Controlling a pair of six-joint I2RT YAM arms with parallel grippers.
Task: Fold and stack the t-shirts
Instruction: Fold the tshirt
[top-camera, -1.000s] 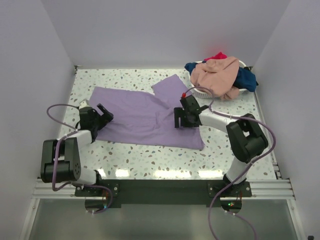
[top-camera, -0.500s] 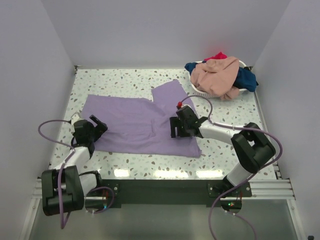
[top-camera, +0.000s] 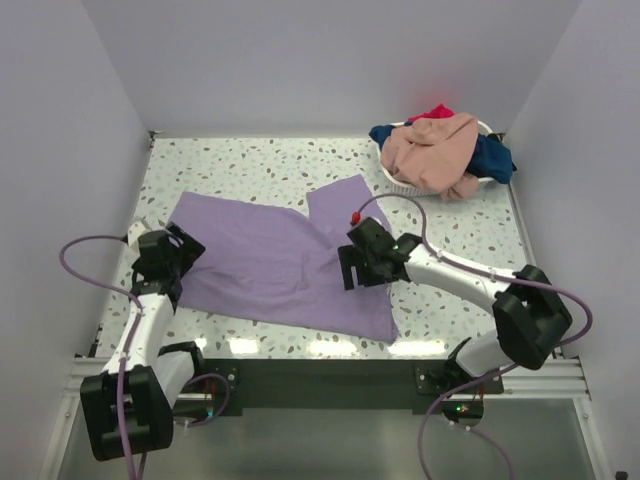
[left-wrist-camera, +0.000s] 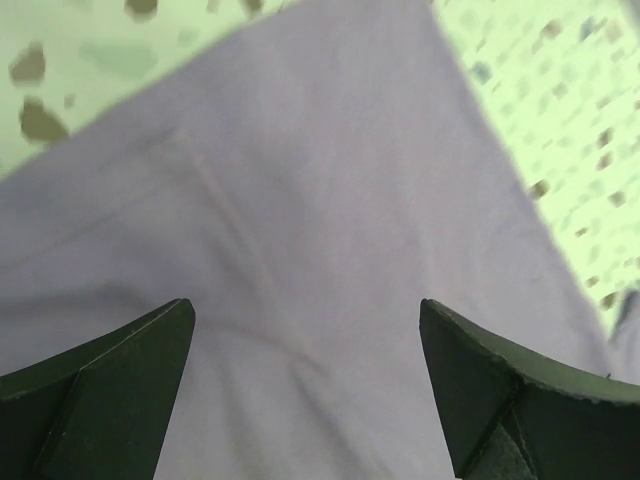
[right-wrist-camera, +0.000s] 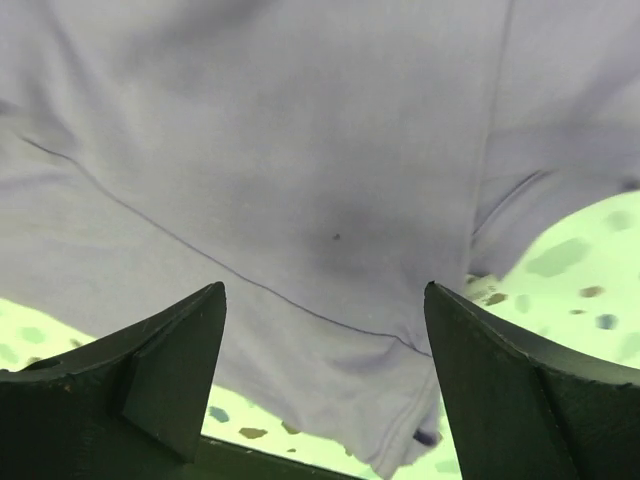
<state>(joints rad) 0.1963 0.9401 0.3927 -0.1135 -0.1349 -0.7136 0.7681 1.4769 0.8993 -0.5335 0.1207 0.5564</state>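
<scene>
Starting low in the top picture: dragged the purple shirt (top-camera: 270, 255) down and a little left across the speckled table (top-camera: 450, 225), closer to the bottom edge, over the last second. Lies flat and spread out now in the lower middle, one sleeve poking up toward the upper right. Left claw (top-camera: 180, 245) at the shirt's left edge, right claw (top-camera: 352, 275) on its right half. Both with fingers spread wide, gripping nothing, only purple cloth under them in the close-up pictures. Looks like a slide to bring the shirt within easy reach, so probably ready for a first fold; none made yet. Farther back, in the upper right: a pink shirt (top-camera: 435, 150), a blue shirt (top-camera: 492, 157) and a red shirt (top-camera: 437, 112) heaped in the white basket (top-camera: 400, 183), waiting. Seems only the start of the job.
</scene>
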